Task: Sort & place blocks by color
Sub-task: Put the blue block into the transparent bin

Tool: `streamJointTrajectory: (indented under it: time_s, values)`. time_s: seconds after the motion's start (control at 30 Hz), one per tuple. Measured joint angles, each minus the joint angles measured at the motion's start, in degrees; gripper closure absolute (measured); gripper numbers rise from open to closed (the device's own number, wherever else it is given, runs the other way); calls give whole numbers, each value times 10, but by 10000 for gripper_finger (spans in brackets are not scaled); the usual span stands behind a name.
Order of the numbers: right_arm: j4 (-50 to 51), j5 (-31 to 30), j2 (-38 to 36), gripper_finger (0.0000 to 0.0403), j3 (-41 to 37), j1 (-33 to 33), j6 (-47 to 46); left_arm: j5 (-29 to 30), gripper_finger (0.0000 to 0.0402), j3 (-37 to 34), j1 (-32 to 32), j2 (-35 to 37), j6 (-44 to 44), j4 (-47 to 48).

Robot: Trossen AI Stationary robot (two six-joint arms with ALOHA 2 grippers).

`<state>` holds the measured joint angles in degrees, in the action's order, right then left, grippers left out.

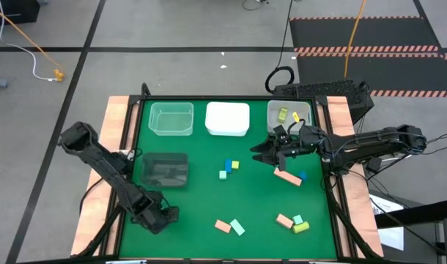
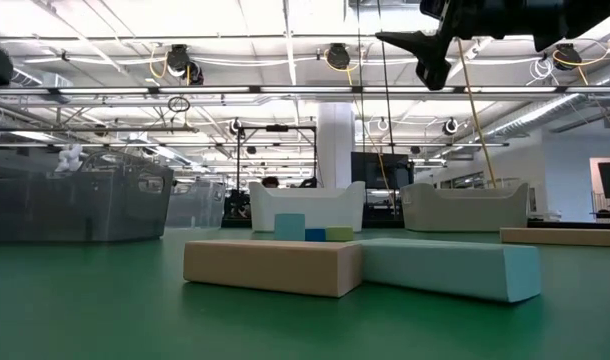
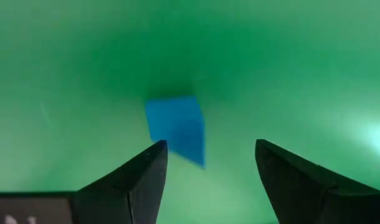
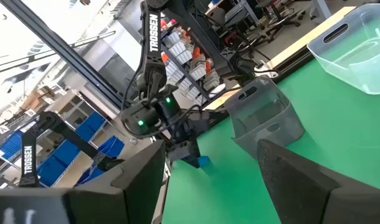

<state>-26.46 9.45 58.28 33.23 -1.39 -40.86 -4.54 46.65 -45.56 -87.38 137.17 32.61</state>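
Four bins are seen on the green table [image 1: 209, 205]: a clear bin [image 1: 171, 119], a white bin [image 1: 227, 119] and a third bin [image 1: 289, 115] holding a yellow-green block [image 1: 283, 115] are lined along the far edge, with a smoky bin [image 1: 165, 170] nearer the left arm. The left gripper [image 3: 205, 163], fingers spread, is lowered just over a blue block [image 3: 176, 126]. The right gripper [image 1: 261, 154], also spread and empty, is held above the table, over scattered blocks [image 1: 227, 169].

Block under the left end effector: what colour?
Blue; the block shows best in the left wrist view, just beyond the open fingers.
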Motion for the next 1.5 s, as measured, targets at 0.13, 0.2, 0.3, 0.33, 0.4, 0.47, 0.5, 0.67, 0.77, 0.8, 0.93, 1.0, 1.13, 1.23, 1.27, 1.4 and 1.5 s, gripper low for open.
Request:
streamJointTrajectory:
  time_s: [0.13,0.2,0.3,0.33,0.4,0.47,0.5,0.67,0.77,0.8,0.93,1.0,1.13,1.23,1.27,1.4,1.5]
  values:
    - [2,0,0,156,0,0,0,0,158,0,0,-25,18,20]
    - [2,0,0,156,0,0,0,0,158,0,0,-33,24,22]
    - [2,0,0,156,0,0,0,-4,159,1,0,-40,26,20]
    - [2,0,0,156,0,0,0,-5,161,1,1,-41,27,20]
    - [2,0,0,156,0,0,0,-5,176,1,1,-41,27,21]
    - [2,0,0,156,0,0,0,-6,204,1,1,-41,27,22]
    - [2,0,0,156,0,0,0,-7,221,1,1,-41,27,23]
    - [2,0,0,156,0,0,0,-11,314,2,1,-39,23,22]
    - [2,0,0,156,0,0,0,-19,338,2,2,-38,25,19]
    - [2,0,0,156,0,0,0,-20,338,2,2,-35,25,19]
    - [2,0,0,156,0,0,0,-13,340,10,4,-20,12,19]
    - [2,0,0,156,0,0,0,9,340,18,5,-11,2,20]
    - [3,-1,0,156,0,0,0,57,353,26,5,1,-10,14]
    - [8,-1,0,156,0,0,0,107,377,26,5,10,-29,-3]
    - [11,-1,0,156,0,0,0,126,385,27,6,12,-36,-11]
    - [22,-2,0,156,0,0,0,202,400,27,14,12,-65,-50]
    - [31,-2,0,156,0,0,0,229,400,27,27,12,-96,-83]
